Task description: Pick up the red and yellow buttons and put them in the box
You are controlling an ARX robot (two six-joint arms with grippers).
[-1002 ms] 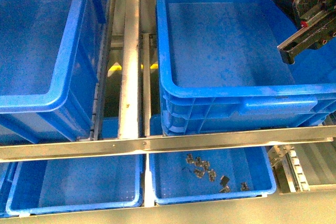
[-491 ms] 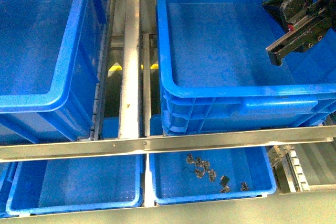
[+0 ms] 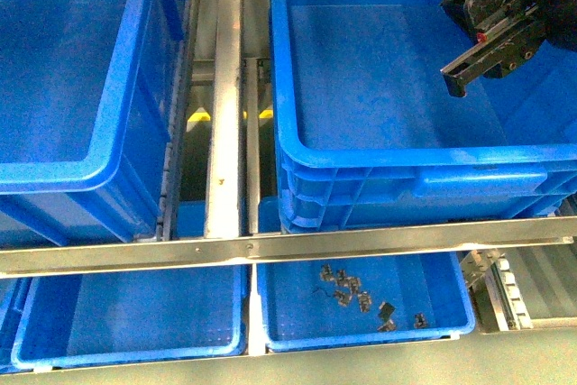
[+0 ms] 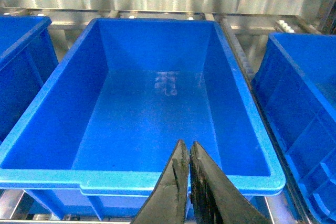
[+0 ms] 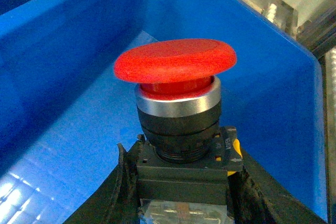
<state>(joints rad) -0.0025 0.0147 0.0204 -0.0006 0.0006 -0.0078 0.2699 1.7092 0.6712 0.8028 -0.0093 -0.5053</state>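
One red button (image 5: 176, 64) is gripped by the right end effector (image 5: 184, 192), over the box (image 3: 415, 155). The left end effector (image 4: 189, 156) is clenched, empty.

A grey metal rack (image 3: 270, 247) carries everything. On its upper level two deep blue bins sit side by side but apart: the box (image 3: 406, 164) on the right and a second large bin (image 3: 81, 173) on the left. A long rail (image 3: 224, 87) runs near to far between them. Below the near crossbar, two shallow blue trays stand just beside each other, the left tray (image 3: 126, 360) and the right tray (image 3: 455, 304). A roller track (image 3: 505, 290) lies at the near right.
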